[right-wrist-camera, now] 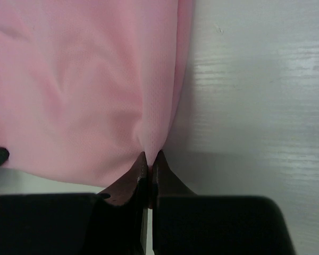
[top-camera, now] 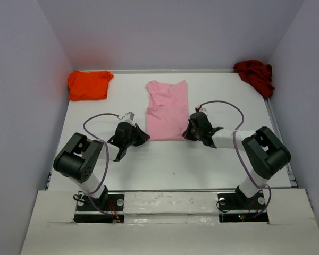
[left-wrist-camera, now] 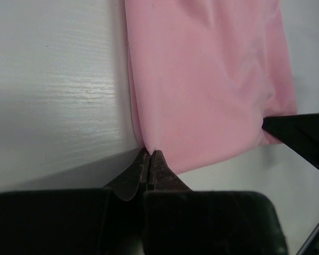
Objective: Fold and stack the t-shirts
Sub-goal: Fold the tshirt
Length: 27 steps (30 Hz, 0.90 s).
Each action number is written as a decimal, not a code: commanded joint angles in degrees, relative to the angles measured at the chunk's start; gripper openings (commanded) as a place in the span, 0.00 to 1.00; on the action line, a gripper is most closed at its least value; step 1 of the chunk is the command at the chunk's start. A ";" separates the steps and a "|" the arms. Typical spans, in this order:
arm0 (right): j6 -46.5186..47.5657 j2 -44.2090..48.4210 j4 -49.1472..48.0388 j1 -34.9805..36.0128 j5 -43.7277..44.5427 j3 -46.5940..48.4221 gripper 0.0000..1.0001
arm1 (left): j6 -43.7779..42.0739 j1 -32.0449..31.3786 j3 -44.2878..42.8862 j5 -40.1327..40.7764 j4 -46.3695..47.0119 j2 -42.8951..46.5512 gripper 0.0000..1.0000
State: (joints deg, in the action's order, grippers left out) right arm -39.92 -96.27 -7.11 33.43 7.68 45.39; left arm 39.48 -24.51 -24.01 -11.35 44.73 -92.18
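Now the pink t-shirt (top-camera: 166,111) lies in the middle of the white table (top-camera: 165,164), pinched at both near corners.
Up close, the wrist views show the left gripper (left-wrist-camera: 150,155) and the right gripper (right-wrist-camera: 150,155) squeezed tight on the pink cloth, one at each corner. From above, the black gripper bodies hide those corners. Only the top view shows the orange t-shirt (top-camera: 88,85) in the far left corner and the dark red t-shirt (top-camera: 255,75) in the far right corner, both well apart from the pink one.
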 commanded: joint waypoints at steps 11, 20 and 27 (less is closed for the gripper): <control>-1.82 15.83 6.85 2.78 -2.41 -6.79 0.00 | -0.55 -0.71 7.13 -1.92 -7.81 17.72 0.00; -0.42 19.89 11.33 3.31 0.93 -6.54 0.00 | -1.52 -0.71 3.98 0.90 -17.57 27.23 0.00; 0.28 20.33 13.09 3.31 3.39 -2.32 0.00 | -1.34 -0.71 -2.16 1.42 -16.25 22.14 0.00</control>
State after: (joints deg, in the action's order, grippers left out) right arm -40.88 -77.43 4.36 36.49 7.03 39.16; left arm 39.40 -25.41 -21.47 -11.68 27.88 -67.90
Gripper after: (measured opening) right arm 0.038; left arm 0.025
